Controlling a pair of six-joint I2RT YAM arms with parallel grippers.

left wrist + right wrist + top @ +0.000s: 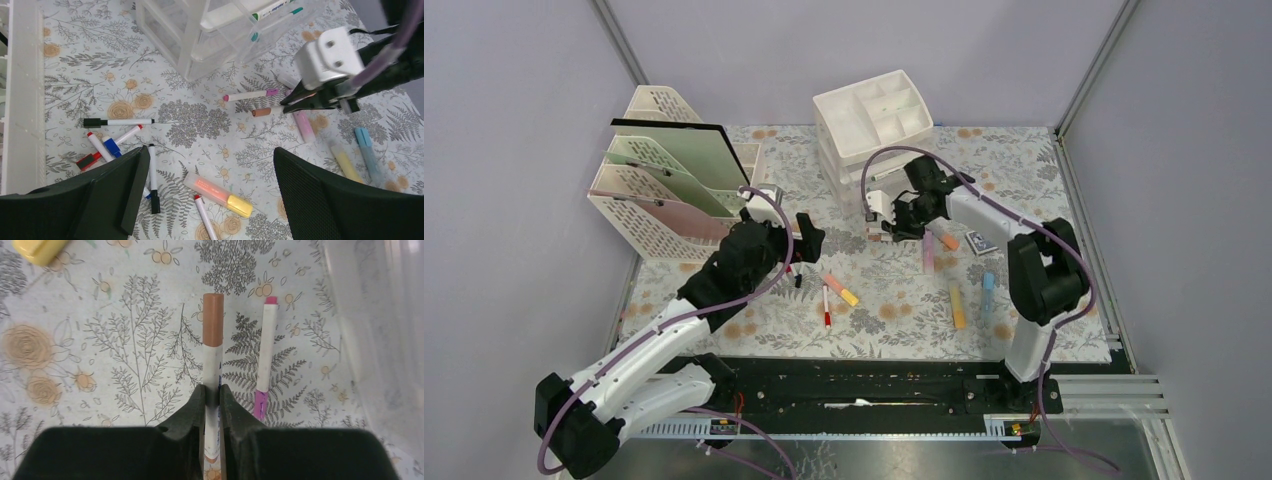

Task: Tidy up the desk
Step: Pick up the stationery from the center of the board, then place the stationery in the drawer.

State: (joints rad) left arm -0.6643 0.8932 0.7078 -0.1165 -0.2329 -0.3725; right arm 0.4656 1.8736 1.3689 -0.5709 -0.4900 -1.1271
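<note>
A brown-capped marker (213, 340) is pinched mid-barrel by the right hand (212, 396), presumably for the drawer unit (872, 120) nearby. The left hand (210, 187) is held spread above loose markers (119, 121) on the worktop (904, 325) beneath both arms.

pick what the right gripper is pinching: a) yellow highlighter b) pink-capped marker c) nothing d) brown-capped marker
d: in the right wrist view the right gripper is shut on the white barrel of the brown-capped marker, while the pink-capped marker lies free beside it.
</note>
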